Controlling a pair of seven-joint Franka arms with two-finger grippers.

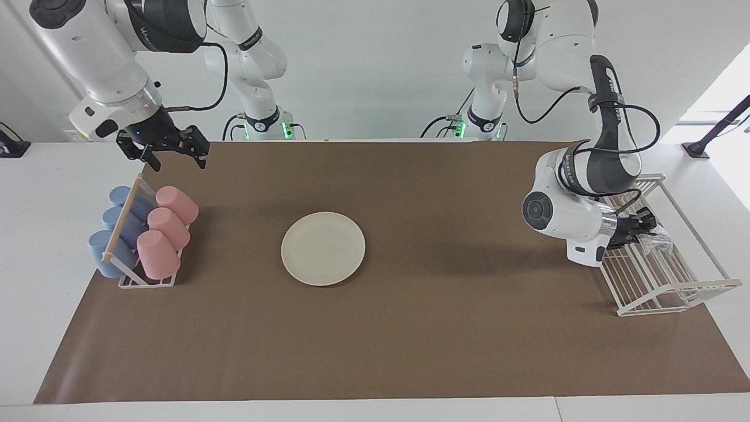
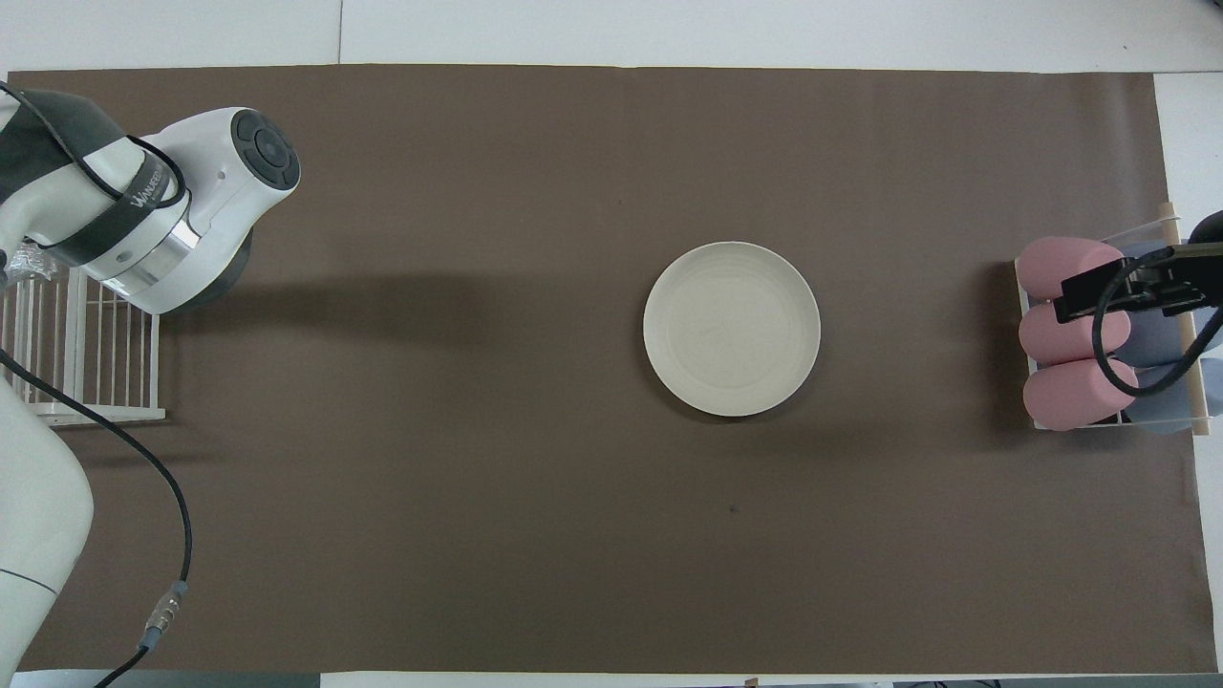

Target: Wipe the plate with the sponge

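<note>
The cream-white plate (image 1: 323, 248) lies flat in the middle of the brown mat and also shows in the overhead view (image 2: 731, 328). The silvery mesh sponge (image 1: 656, 241) lies in the white wire rack (image 1: 674, 290) at the left arm's end of the table. My left gripper (image 1: 646, 227) is reached down into that rack, right at the sponge. In the overhead view the left wrist hides the gripper and only a glint of the sponge (image 2: 27, 258) shows. My right gripper (image 1: 174, 159) is open and empty, waiting in the air over the cup rack.
A cup rack (image 1: 126, 280) with several pink and blue cups on their sides stands at the right arm's end; it also shows in the overhead view (image 2: 1108, 334). The wire rack (image 2: 86, 363) sits partly off the brown mat (image 1: 410, 351).
</note>
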